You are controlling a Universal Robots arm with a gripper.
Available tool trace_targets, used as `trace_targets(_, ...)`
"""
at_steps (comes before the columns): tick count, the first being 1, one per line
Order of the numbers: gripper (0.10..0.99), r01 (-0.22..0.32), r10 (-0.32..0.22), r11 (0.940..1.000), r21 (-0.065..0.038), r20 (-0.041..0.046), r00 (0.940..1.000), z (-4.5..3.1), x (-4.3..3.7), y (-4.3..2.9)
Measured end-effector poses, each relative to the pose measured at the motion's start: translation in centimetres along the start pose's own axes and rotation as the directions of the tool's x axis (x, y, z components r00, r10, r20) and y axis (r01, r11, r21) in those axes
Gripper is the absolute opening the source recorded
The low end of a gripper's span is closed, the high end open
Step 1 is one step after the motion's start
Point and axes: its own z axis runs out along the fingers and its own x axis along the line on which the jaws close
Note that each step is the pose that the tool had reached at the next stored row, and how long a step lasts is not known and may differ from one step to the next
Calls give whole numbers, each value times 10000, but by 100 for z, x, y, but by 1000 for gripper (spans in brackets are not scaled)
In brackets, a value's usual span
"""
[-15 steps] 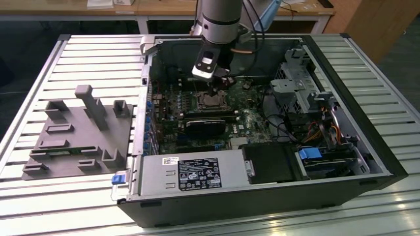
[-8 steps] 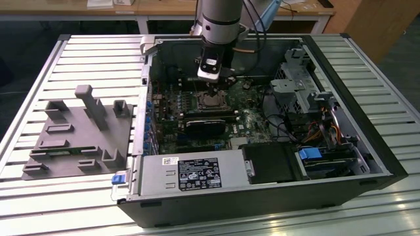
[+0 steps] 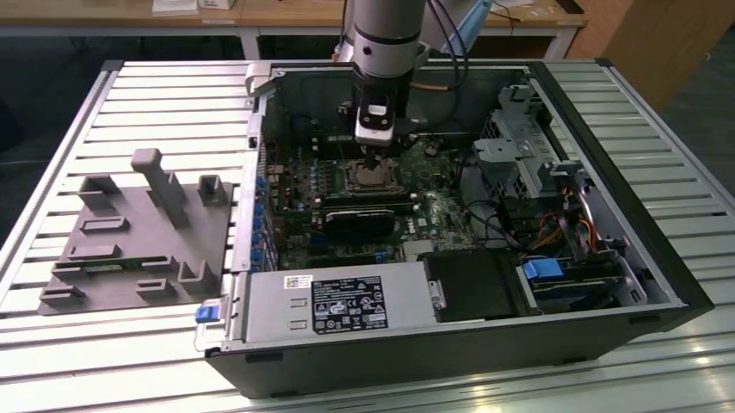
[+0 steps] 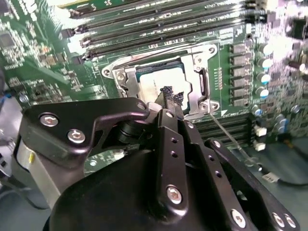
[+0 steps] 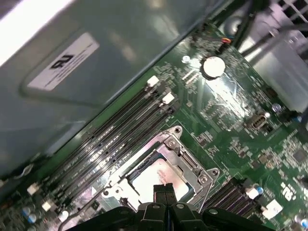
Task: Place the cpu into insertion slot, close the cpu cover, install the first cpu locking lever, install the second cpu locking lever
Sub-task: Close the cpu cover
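The cpu (image 4: 153, 79) lies flat in the insertion slot (image 3: 370, 177) on the green board, its silver-grey top showing in both wrist views (image 5: 155, 177). The silver cpu cover (image 4: 196, 82) lies down around it, framing the chip (image 5: 186, 162). My gripper (image 4: 171, 96) hangs straight over the socket with its two fingers pressed together and nothing between them. The taped tips sit at the cover's edge, at or just above the metal. A thin wire locking lever (image 4: 232, 143) runs out from the socket's corner beside the fingers.
The board lies inside an open computer case (image 3: 643, 258) on a slatted table. Long black memory slots (image 4: 159, 29) flank the socket. A black block (image 3: 358, 222), a silver power supply (image 3: 333, 305) and a drive cage (image 3: 528, 151) surround it. A grey fixture plate (image 3: 138, 232) lies at the exterior view's left.
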Motion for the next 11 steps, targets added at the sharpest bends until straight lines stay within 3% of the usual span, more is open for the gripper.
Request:
trace_targets(5,102,904,-904,9959,11,1,9959,9,0,0)
trace_targets(11,102,1815,-1815,9834,20,3,9834,11,0,0)
